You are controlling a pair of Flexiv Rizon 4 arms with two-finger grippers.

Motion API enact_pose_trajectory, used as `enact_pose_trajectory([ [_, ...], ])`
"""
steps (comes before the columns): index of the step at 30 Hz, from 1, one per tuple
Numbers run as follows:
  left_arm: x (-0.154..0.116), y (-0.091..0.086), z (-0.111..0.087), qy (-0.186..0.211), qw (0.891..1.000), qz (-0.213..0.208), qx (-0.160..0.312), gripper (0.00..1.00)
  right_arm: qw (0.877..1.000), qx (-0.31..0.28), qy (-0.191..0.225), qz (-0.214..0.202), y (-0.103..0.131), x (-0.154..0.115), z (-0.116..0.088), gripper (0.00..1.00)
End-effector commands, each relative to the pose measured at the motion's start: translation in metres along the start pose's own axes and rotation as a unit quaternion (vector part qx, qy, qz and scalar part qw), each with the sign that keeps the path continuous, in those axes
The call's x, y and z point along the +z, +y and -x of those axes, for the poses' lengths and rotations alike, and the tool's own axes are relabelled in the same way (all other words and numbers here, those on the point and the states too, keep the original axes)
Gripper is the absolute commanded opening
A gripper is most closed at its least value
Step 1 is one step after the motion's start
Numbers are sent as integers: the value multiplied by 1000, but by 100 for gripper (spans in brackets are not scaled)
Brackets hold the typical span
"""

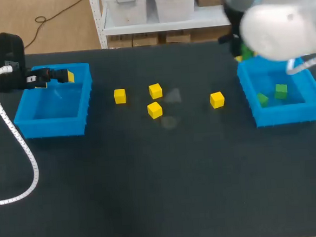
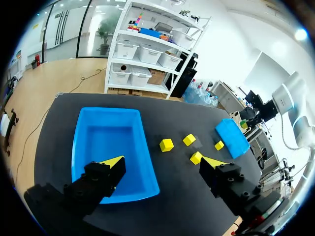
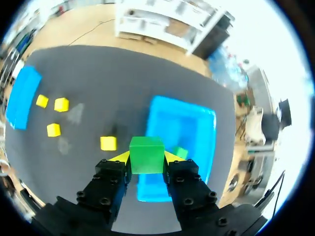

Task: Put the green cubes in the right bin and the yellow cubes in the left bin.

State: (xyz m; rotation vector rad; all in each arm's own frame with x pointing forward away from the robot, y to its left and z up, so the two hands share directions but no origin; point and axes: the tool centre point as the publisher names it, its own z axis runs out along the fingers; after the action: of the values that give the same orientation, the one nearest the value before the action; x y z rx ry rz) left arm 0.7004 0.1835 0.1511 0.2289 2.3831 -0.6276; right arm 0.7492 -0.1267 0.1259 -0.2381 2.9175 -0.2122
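On the dark table (image 1: pixel 152 195), four yellow cubes (image 1: pixel 120 96) lie scattered between two blue bins. The left fingers (image 2: pixel 106 174) hang spread wide over the left bin (image 1: pixel 50 127). The right fingers (image 3: pixel 110 177) clamp a green cube (image 3: pixel 146 155) above the right bin (image 1: pixel 285 115), where two more green cubes (image 1: pixel 281 91) lie.

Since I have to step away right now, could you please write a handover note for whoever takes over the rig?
Left gripper: open, empty, over the empty left blue plastic bin.
Right gripper: shut on a green cube, at the right blue plastic bin.
Done: two green cubes lie in the right bin.
Left: drop the held cube; move four yellow cubes off the dark table.
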Motion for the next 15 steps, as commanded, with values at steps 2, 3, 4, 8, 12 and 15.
enact_pose_trajectory([
  [2,0,1,-1,-3,1000,-4,1,100,987,123,-92,40,-53,16,-34,0],
  [3,0,1,-1,-3,1000,-4,1,100,985,136,-92,43,-58,20,-37,0],
  [4,0,1,-1,-3,1000,-4,1,100,984,147,-92,49,-61,22,-38,0],
  [8,0,1,-1,-3,1000,-4,1,100,975,188,-90,80,-73,35,-42,0],
  [12,0,1,-1,-3,1000,-4,1,100,970,207,-87,96,-78,45,-37,0],
  [15,0,1,-1,-3,1000,-4,1,100,968,214,-85,102,-79,52,-31,0],
])
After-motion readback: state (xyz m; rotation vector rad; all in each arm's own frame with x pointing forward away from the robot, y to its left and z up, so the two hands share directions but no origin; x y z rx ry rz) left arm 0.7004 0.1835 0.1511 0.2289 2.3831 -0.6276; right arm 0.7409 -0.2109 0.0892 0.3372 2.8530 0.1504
